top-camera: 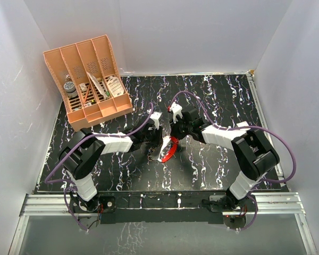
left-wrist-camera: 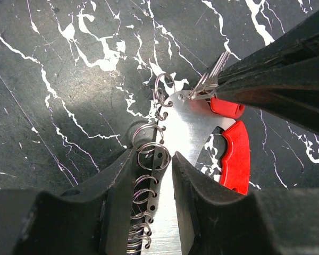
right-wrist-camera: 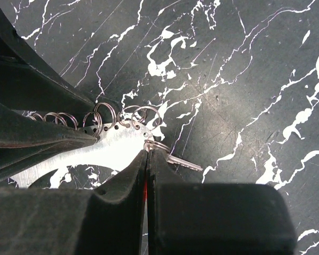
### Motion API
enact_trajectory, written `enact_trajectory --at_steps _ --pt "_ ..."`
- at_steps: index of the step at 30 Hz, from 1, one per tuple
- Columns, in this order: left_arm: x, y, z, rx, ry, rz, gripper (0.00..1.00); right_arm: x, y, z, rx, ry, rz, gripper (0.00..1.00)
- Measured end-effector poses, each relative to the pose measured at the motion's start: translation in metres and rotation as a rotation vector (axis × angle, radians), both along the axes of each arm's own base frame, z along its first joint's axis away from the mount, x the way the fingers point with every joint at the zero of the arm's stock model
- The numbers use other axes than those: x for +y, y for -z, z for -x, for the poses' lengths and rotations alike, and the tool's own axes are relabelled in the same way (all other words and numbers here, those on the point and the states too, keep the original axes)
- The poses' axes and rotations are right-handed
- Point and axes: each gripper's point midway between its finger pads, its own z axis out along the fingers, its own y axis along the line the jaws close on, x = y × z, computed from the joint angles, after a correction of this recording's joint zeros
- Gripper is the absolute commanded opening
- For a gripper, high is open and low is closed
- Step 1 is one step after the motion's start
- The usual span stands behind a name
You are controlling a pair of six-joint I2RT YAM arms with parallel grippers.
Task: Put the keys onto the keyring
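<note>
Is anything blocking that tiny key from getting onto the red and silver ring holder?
Nothing visible. The right gripper holds the key right at the keyring's tip; the left gripper is part open over the keyring.

Lower end of keyring was cut off at frame bottom; head of key was hidden between fingers of right gripper.

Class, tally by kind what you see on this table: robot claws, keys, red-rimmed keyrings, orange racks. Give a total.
claws: 2, left claw and right claw
key: 1
keyring: 1
orange rack: 1
total: 5
</note>
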Motion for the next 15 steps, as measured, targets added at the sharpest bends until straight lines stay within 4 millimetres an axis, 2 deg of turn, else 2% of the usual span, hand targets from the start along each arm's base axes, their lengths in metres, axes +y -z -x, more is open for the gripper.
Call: enact_trajectory --at_steps 15 --pt "-0.0031 0.0016 -0.0038 -0.049 -0.013 -0.048 0.33 -0.0012 0.0026 0.0021 0.012 0.0 0.007 0.0"
